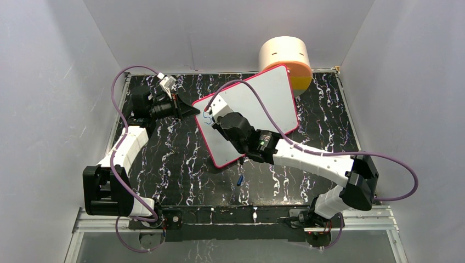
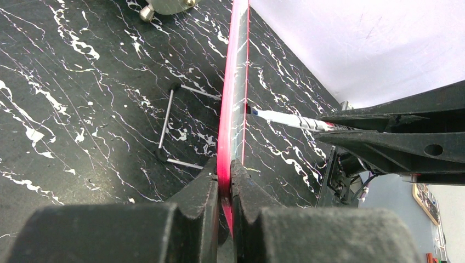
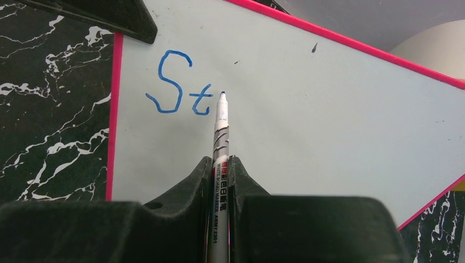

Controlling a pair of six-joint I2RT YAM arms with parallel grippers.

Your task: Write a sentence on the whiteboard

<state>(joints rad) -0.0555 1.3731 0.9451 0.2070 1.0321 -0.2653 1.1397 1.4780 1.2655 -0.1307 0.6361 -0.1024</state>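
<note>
With right gripper clamped on whiteboard marker, left gripper pinching whiteboard frame, land tip gently beside sentence.

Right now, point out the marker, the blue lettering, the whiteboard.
marker (image 3: 220,129), right wrist view, white barrel.
blue lettering (image 3: 174,89), right wrist view, the S stroke.
whiteboard (image 3: 329,109), right wrist view, bare white face.

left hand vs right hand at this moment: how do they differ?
Left hand pinches the whiteboard by its pink rim; right hand pinches a marker. Left hand sits at the board's edge; right hand hangs over its face, marker tip just right of the blue "St". Both are shut on something.
</note>
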